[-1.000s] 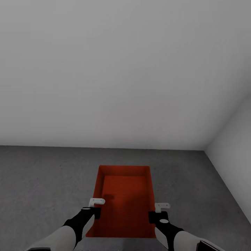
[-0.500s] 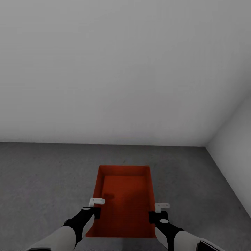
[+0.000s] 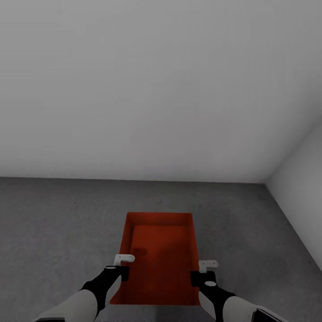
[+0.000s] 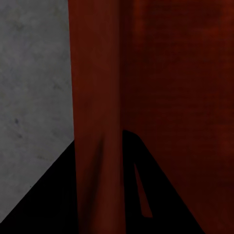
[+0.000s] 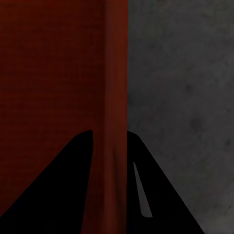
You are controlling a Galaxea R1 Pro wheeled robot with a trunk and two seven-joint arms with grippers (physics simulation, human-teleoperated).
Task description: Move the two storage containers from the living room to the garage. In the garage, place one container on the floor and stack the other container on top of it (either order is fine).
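Observation:
One orange-red storage container (image 3: 161,255) sits between my two arms in the head view, open top up and empty, above the dark grey concrete floor (image 3: 58,223). My left gripper (image 3: 120,267) is shut on its left side wall (image 4: 97,97), one finger inside and one outside. My right gripper (image 3: 202,272) is shut on the right side wall (image 5: 114,73) in the same way. In the wrist views, the left gripper (image 4: 100,146) and right gripper (image 5: 109,134) straddle the rim. Whether the container touches the floor I cannot tell.
A plain white wall (image 3: 156,89) stands ahead, meeting a second white wall (image 3: 304,188) in a corner at the right. Speckled concrete stretches left, right and ahead of the container.
The line where the floor meets the wall has risen in the picture, so the camera has moved. The container and both grippers keep their place relative to me.

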